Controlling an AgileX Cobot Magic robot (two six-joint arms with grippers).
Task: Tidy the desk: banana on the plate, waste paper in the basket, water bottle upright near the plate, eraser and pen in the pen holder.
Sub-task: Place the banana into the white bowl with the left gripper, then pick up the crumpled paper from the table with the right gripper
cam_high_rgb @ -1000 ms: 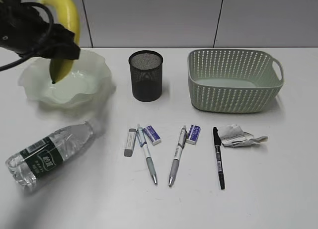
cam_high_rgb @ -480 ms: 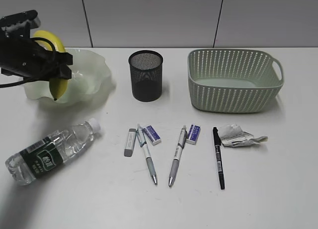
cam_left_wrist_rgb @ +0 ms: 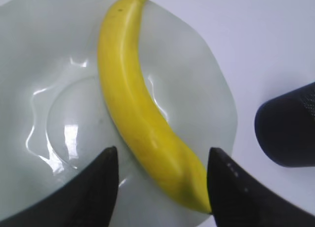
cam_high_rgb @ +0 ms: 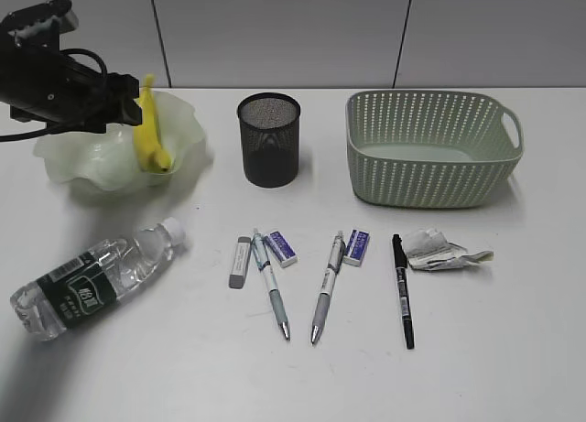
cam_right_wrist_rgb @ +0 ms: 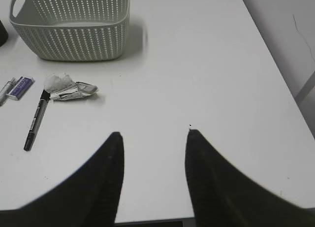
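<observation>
The yellow banana (cam_high_rgb: 149,134) (cam_left_wrist_rgb: 133,104) lies in the pale-green wavy plate (cam_high_rgb: 92,161) (cam_left_wrist_rgb: 49,64). My left gripper (cam_high_rgb: 135,111) (cam_left_wrist_rgb: 162,155) hovers over it, open, its fingers straddling the banana's lower end with a gap on the left side. The water bottle (cam_high_rgb: 96,277) lies on its side at the front left. The black mesh pen holder (cam_high_rgb: 269,138) and the green basket (cam_high_rgb: 430,152) (cam_right_wrist_rgb: 74,35) stand at the back. The waste paper (cam_high_rgb: 439,251) (cam_right_wrist_rgb: 69,86) sits in front of the basket. My right gripper (cam_right_wrist_rgb: 152,138) is open over bare desk.
Two purple-sleeved erasers (cam_high_rgb: 281,247) (cam_high_rgb: 356,247), a grey eraser stick (cam_high_rgb: 239,261), two grey pens (cam_high_rgb: 271,285) (cam_high_rgb: 327,287) and a black marker (cam_high_rgb: 403,291) (cam_right_wrist_rgb: 35,121) lie in a row mid-desk. The desk's right edge (cam_right_wrist_rgb: 275,79) runs beside the right gripper.
The left arm lowered the banana from above the plate into it. Its jaws have spread and the banana now rests in the plate. The right gripper has not moved.
</observation>
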